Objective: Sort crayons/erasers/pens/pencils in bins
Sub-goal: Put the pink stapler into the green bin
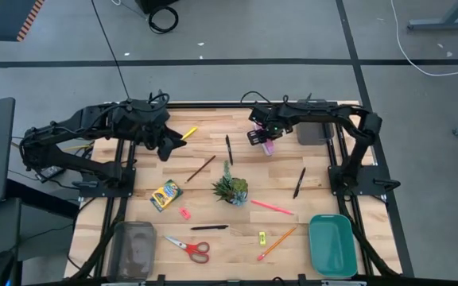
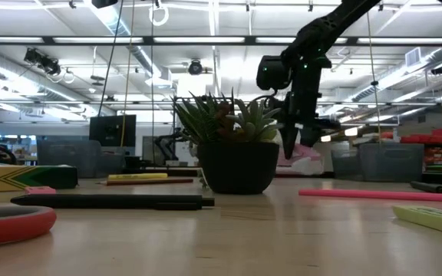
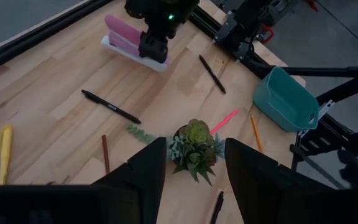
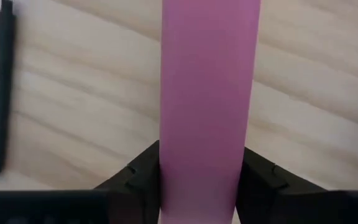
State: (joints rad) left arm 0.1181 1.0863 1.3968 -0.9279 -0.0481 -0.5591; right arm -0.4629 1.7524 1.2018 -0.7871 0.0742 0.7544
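**Right gripper** (image 1: pixel 262 138): near the table's (image 1: pixel 324 199) back edge, right of centre, pointing down. Its fingers (image 4: pixel 138 177) press against both long sides of a pink block (image 4: pixel 207 93), wider than the small erasers. Whether the block is clear of the wood cannot be told.

**Left gripper** (image 1: pixel 165 148): above the back-left part of the table, fingers (image 3: pixel 145 171) apart with nothing between them.

**Bins**
- Dark grey bin (image 1: pixel 315 132): back-right corner, just beside the right gripper.
- Teal bin (image 1: pixel 331 245): front-right corner.
- Translucent grey bin (image 1: pixel 133 249): front-left corner.

**Loose on the table**
- Crayon box (image 1: pixel 166 195): toward the left edge.
- Small pink eraser (image 1: pixel 184 213): just in front of the crayon box.
- Yellow eraser (image 1: pixel 261 236): near the front edge.
- Black pens: one behind the plant (image 1: pixel 229 148), one toward the right edge (image 1: pixel 299 182), one in front of the plant (image 1: pixel 209 227).
- Yellow pencil (image 1: pixel 189 133): near the left gripper.
- Brown pencil (image 1: pixel 200 168): left of the plant.
- Pink pencil (image 1: pixel 272 207): right of the plant.
- Orange pencil (image 1: pixel 277 243): beside the teal bin.

**Other items**
- Potted plant (image 1: pixel 230 189): centre of the table.
- Red-handled scissors (image 1: pixel 189 248): at the front edge.
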